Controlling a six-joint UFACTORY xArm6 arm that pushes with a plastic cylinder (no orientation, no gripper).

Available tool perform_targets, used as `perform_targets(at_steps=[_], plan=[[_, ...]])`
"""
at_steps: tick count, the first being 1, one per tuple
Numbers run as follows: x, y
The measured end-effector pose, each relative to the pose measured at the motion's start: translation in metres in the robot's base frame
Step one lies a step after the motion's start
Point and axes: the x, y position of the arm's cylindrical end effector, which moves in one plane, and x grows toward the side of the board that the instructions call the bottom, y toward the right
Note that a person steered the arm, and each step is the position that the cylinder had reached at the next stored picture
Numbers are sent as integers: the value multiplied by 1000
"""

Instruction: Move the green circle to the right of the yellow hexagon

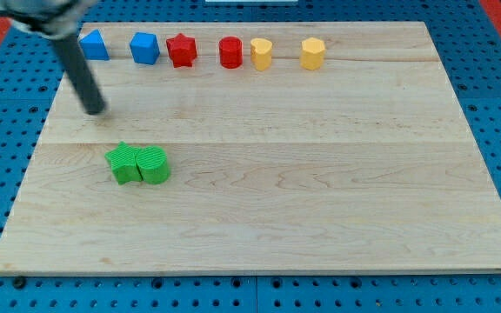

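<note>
My tip (96,109) rests on the counter (320,191) near its left edge, above and left of a green pair and well apart from it. There is no gripper on this rod, so nothing opens, closes or clamps; all I can do is push.

The green circle (154,164) sits in the left half of the counter, touching a green star-like block (124,163) on its left side. The yellow hexagon (313,53) stands at the right end of a row along the top edge, with a yellow heart-like block (261,53) beside it, then a red cylinder (230,52), a red star (182,50) and two blue blocks (145,48) (94,44) further left.

The main risk, as I judge it, is the touching pair. To push the circle rightward I need to get behind its left face, and the green star occupies exactly that spot (an awkward neighbour). Pushing through the star would likely drive both blocks together, and the round one could roll off the contact line and drift sideways.

The circle must also travel a long diagonal toward the top right corner. An off-centre push probably curves it into the yellow hexagon or the row, knocking them out of place. The free space right of the hexagon lies near the top edge, so overshoot could send the circle off the counter.
</note>
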Motion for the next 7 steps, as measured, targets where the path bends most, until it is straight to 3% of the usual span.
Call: perform_targets(at_steps=[2,3,4,5,6,7], plan=[[107,23],[125,72],[125,54],[125,94],[110,126],[77,122]])
